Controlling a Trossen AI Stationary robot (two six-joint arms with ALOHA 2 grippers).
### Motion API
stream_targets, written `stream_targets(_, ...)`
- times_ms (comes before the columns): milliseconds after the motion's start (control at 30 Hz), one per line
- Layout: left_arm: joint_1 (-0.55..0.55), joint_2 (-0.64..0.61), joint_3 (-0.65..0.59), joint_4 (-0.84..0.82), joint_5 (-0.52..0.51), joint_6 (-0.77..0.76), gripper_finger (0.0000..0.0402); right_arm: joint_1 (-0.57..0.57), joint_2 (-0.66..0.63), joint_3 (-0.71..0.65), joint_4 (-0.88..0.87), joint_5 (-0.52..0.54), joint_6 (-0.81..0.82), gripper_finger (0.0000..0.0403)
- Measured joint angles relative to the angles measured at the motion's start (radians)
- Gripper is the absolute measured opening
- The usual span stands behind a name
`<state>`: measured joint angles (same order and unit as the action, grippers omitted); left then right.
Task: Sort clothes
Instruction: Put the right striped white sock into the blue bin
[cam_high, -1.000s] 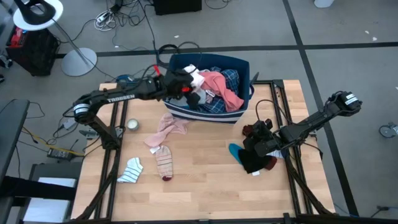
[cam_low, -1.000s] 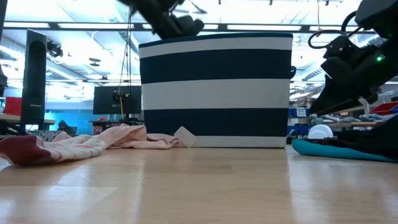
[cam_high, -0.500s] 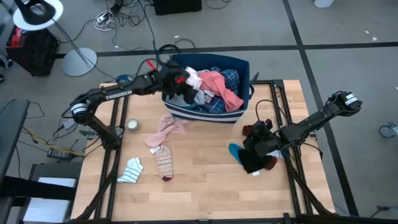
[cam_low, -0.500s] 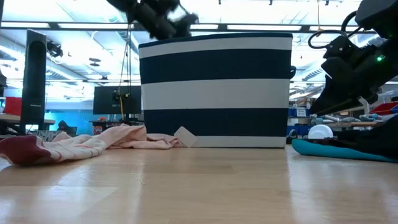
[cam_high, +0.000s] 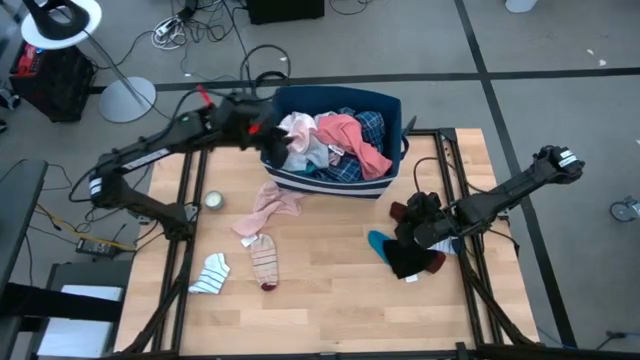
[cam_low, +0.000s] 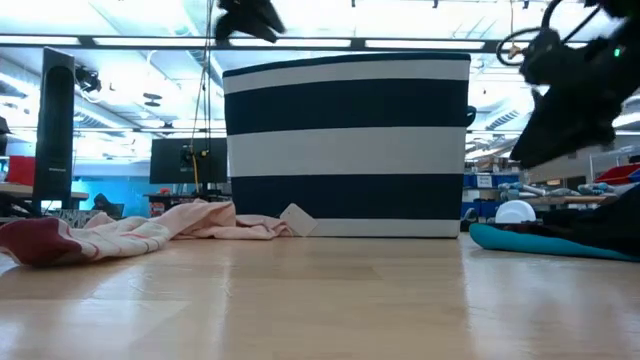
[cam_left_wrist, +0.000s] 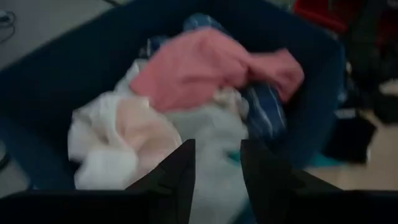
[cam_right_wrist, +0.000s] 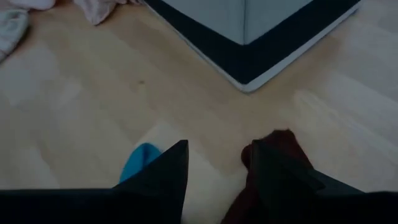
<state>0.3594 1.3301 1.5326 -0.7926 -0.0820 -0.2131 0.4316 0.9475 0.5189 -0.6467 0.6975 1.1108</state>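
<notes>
Where the light wooden table (cam_high: 330, 290) lies nearest the front edge, two small socks rest flat on it: a white sock with blue stripes (cam_high: 211, 273) and, just beside it, a pale pink striped sock with a dark red toe (cam_high: 265, 262). Further in, a crumpled pale pink garment (cam_high: 268, 209) lies spread on the wood, its far end touching the base of the bin. A small round silver object (cam_high: 212, 200) sits near the table's left side; its nature cannot be told.

On the right side, a heap of dark, dark red and teal cloth (cam_high: 408, 254) lies on the table. The right gripper (cam_high: 420, 215) hovers just above this heap; its fingers (cam_right_wrist: 165, 180) stand spread apart with nothing between them, and bare wood, a teal scrap and dark red cloth show past them.

At the far edge stands the dark blue rectangular fabric bin with a white stripe (cam_high: 335, 180). It holds a pile of clothes: a salmon pink garment (cam_high: 352, 138) on top, white and pale pieces (cam_high: 300, 140) at the left, and blue plaid fabric (cam_high: 372, 124) beneath.

The left gripper (cam_high: 262, 127) is raised at the bin's left rim. Its fingers (cam_left_wrist: 177, 177) are spread, empty, pointing at the white and pink pieces, apparently clear of them
</notes>
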Motion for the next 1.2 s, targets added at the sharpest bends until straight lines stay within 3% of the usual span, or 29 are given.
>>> stream_targets(167,-0.088,-0.08,-0.018,-0.141,-0.075,-0.043,0.0133,0.048,-0.032,0.122,-0.248,-0.055,0.132,0.0175)
stream_targets(400,-0.297,-0.251,-0.224,-0.08,-0.297,-0.167,0.0133,0.157,-0.024,0.227,-0.582,-0.131,0.415,0.0173)
stream_targets(533,-0.417,-0.364,-0.39,0.013,-0.335,-0.231,0.0133,0.219,-0.01,0.219,-0.611,-0.24,0.538,0.0172)
stream_targets(633,-0.494,-0.448,-0.513,0.098,-0.349,-0.285,0.0133,0.275,0.017,0.219,-0.612,-0.265,0.609,0.0172)
stream_targets(800,-0.594,-0.544,-0.682,0.217,-0.457,-0.342,0.0133,0.342,0.072,0.219,-0.613,-0.332,0.721,0.0172)
stream_targets(1000,-0.644,-0.581,-0.83,0.383,-0.527,-0.356,0.0133,0.351,0.17,0.219,-0.601,-0.354,0.732,0.0172)
stream_targets(1200,-0.657,-0.583,-0.918,0.469,-0.53,-0.378,0.0133,0.331,0.255,0.219,-0.556,-0.354,0.729,0.0165)
